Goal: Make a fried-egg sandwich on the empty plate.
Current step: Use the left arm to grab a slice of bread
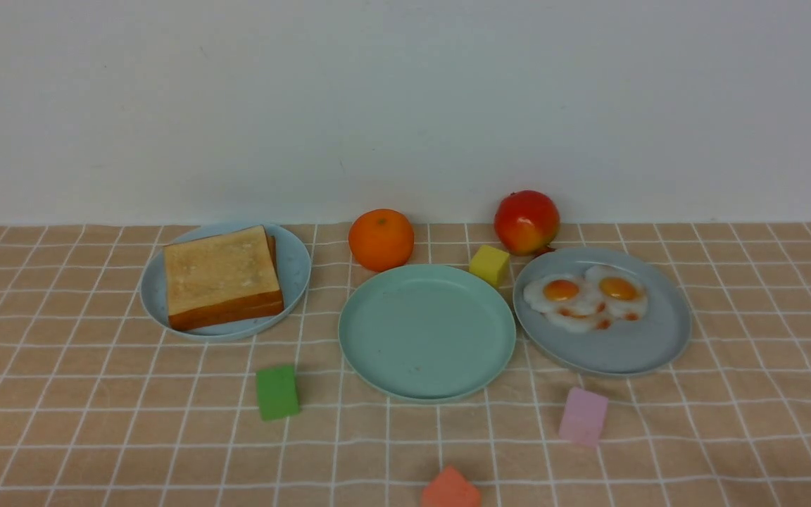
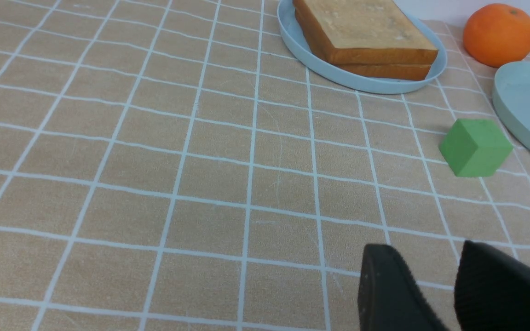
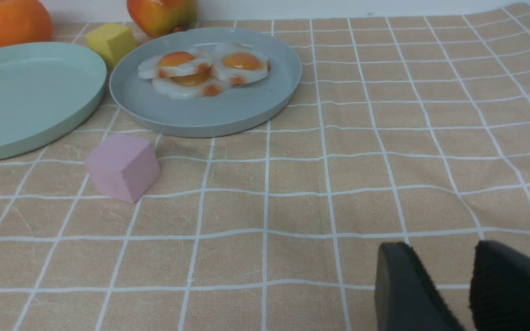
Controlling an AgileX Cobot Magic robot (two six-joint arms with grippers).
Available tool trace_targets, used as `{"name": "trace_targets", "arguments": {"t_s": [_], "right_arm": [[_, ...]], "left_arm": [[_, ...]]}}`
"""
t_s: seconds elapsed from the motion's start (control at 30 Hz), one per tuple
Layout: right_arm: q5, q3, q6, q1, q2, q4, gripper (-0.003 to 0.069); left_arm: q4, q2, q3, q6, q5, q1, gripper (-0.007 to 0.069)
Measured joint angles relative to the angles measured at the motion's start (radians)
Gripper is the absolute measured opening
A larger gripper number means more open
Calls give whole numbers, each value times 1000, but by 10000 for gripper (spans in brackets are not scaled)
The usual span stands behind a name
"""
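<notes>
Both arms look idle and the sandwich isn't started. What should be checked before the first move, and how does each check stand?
1. The teal plate is bare: ok.
2. Two toast slices are stacked on the pale blue plate, with their tops uncovered: ok.
3. The fried eggs sit on the grey-blue plate: ok. They overlap, so whether one lifts alone: cannot tell.
4. The left gripper is open and holds nothing: ok.
5. The right gripper is open and holds nothing: ok.
6. The green cube lies off the teal plate: ok.
</notes>
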Motion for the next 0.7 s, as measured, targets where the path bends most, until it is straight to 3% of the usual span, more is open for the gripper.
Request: {"name": "trace_targets", "arguments": {"t_s": [0.53, 0.7], "right_arm": [[-2, 0, 0, 0, 0, 0, 241], [-72, 11, 0, 0, 0, 0, 241]], "left_arm": [[0, 0, 0, 0, -2, 0, 239], [-1, 0, 0, 0, -79, 0, 239]]}}
